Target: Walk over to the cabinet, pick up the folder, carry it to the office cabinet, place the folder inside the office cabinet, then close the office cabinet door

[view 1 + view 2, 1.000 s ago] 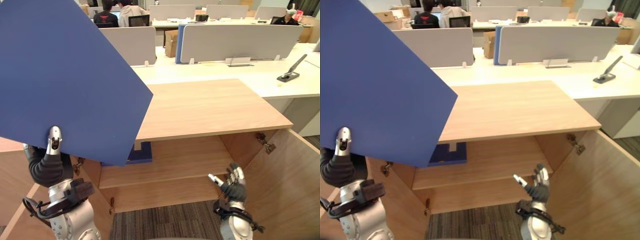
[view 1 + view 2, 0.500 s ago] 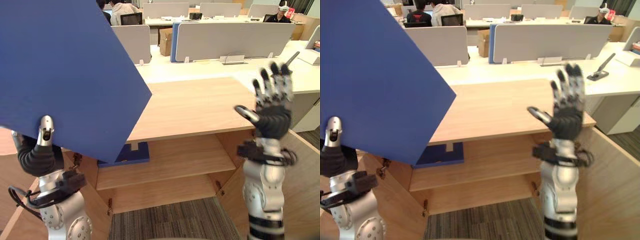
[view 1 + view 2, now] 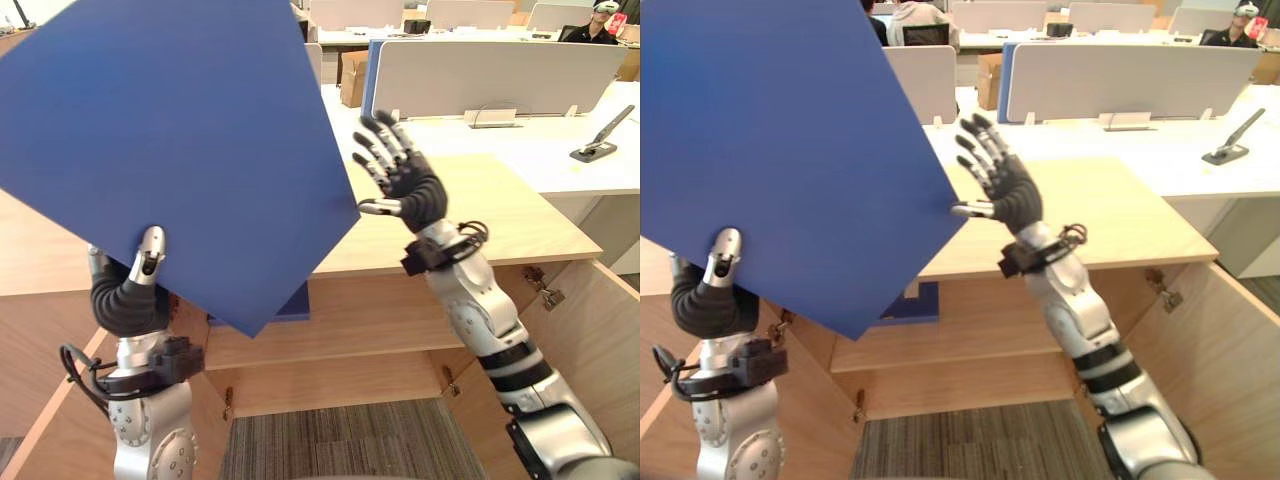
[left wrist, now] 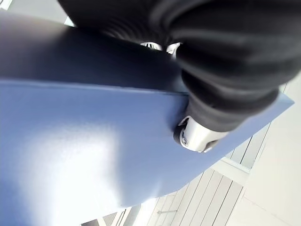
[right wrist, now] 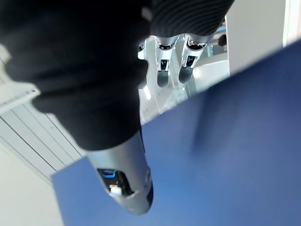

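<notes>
Before the open office cabinet [image 3: 480, 215], the broad blue folder [image 3: 170, 140], seemingly light, stiff and slippery, is held up tilted, its lower edge pinched by the left hand [image 3: 128, 298], while the right hand [image 3: 405, 182], fingers spread, hovers beside its right corner, a likely steadying hold.

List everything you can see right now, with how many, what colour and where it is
folder: one, blue, raised at the left, tilted on a corner
office cabinet: one, light wood, straight ahead, doors open
blue item: one, on the cabinet's upper shelf at the left, partly hidden by the folder
partitions: two, grey, on the desk behind the cabinet
desk: one, white, behind the cabinet
cardboard box: one, brown, between the partitions
black tool: one, on the desk at the far right
carpet: grey striped, below the cabinet
people: at least two, seated at far desks
left hand: pinching the folder's lower edge
right hand: open, fingers spread, beside the folder's right corner
</notes>
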Robot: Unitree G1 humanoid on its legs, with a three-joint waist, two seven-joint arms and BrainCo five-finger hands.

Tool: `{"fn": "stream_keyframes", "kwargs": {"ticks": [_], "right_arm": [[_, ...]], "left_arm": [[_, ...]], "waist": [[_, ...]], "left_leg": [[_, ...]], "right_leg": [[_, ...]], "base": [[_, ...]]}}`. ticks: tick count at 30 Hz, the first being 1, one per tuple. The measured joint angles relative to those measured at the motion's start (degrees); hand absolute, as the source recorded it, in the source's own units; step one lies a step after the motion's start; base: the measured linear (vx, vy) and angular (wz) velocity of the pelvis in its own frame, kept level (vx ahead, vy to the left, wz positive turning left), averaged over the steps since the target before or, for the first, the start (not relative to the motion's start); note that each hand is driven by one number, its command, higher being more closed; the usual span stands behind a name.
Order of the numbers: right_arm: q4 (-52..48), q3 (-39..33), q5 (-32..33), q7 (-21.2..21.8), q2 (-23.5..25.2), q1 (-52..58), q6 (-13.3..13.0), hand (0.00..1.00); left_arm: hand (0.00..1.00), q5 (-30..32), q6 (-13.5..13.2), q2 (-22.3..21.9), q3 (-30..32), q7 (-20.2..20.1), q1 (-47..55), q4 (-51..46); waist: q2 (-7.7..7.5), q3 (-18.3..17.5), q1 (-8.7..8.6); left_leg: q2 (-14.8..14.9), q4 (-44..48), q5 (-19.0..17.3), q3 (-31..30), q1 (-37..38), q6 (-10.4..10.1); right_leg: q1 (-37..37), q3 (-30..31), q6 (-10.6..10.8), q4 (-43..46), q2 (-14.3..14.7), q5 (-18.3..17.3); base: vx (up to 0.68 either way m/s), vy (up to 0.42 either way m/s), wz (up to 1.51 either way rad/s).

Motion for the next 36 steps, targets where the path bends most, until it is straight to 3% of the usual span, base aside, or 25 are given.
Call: {"fn": "stream_keyframes", "kwargs": {"ticks": [6, 14, 15, 22, 23, 25, 31, 36], "right_arm": [[6.90, 8.05, 4.14, 0.29, -2.34, -9.13, 0.49, 0.00], [8.88, 16.11, 6.39, 0.91, -6.60, -15.11, 0.79, 0.00], [9.45, 16.96, 6.44, 0.91, -6.73, -15.93, 0.79, 1.00], [11.01, 26.26, 9.07, 3.84, -10.96, -22.45, 1.15, 1.00], [10.80, 28.31, 10.91, 4.51, -12.04, -23.12, 1.60, 1.00], [8.85, 31.22, 14.07, 4.87, -14.90, -23.31, 2.83, 1.00], [2.96, 32.51, 19.98, 5.58, -19.49, -21.90, 3.17, 1.00], [-0.76, 28.33, 19.92, 6.87, -21.38, -14.56, 2.95, 1.00]], "left_arm": [[1.00, -0.39, -0.97, 2.61, -1.21, 0.11, -0.69, 1.61], [1.00, -0.37, -2.64, 5.55, -1.56, 1.31, -0.67, 2.02], [1.00, -0.36, -2.74, 5.93, -1.57, 1.43, -0.66, 2.03], [1.00, -0.15, -4.11, 8.03, -1.60, 4.21, 0.00, 2.06], [0.00, 0.11, -4.36, 8.61, -1.61, 4.22, 0.39, 2.06], [0.00, 0.60, -4.88, 10.47, -2.16, 4.22, 1.63, 2.04], [0.00, -0.88, -7.71, 10.63, -4.87, 3.91, 1.75, 0.98], [0.00, -10.32, -8.15, 10.74, -7.51, -4.48, 1.88, 2.56]], "waist": [[0.00, 0.20, 1.03], [0.00, 0.20, 1.55], [0.01, 0.20, 1.54], [0.00, 0.18, 2.11], [-0.02, 0.09, 2.13], [-0.02, -0.31, 2.17], [-0.11, -0.50, 2.08], [-0.15, -1.32, 2.08]], "left_leg": [[-0.12, -0.03, 0.41, -1.32, -0.40, 0.08], [-0.17, -0.68, 1.20, -1.90, -0.48, 0.13], [-0.16, -1.10, 1.58, -2.12, -0.47, 0.05], [-0.06, -1.10, 2.04, -2.79, -0.75, -0.01], [-0.04, -1.10, 2.12, -2.88, -0.88, -0.01], [-0.02, -1.11, 2.38, -3.05, -1.66, 0.01], [0.01, -1.11, 2.62, -3.15, -1.90, 0.01], [0.04, -1.12, 2.74, -3.16, -1.92, 0.05]], "right_leg": [[0.20, -1.32, -0.01, 0.05, -0.03, -0.07], [0.06, -1.99, -0.18, 0.27, -0.02, -0.19], [-0.05, -2.23, -0.21, 0.38, 0.03, -0.21], [-0.22, -2.75, -0.28, 0.84, 0.13, -0.25], [-0.36, -2.79, -0.30, 0.93, 0.14, -0.26], [-1.26, -2.86, -0.31, 1.25, 0.15, -0.27], [-1.58, -2.90, -0.31, 1.60, 0.14, -0.26], [-1.77, -2.87, -0.31, 1.95, 0.11, -0.26]], "base": [[-0.02, -0.017, 0.11], [-0.03, -0.009, 0.03], [-0.04, -0.016, 0.10], [-0.04, -0.013, 0.05], [-0.04, -0.008, 0.04], [-0.04, -0.006, 0.05], [-0.01, -0.001, 0.01], [-0.01, 0.000, 0.00]]}}
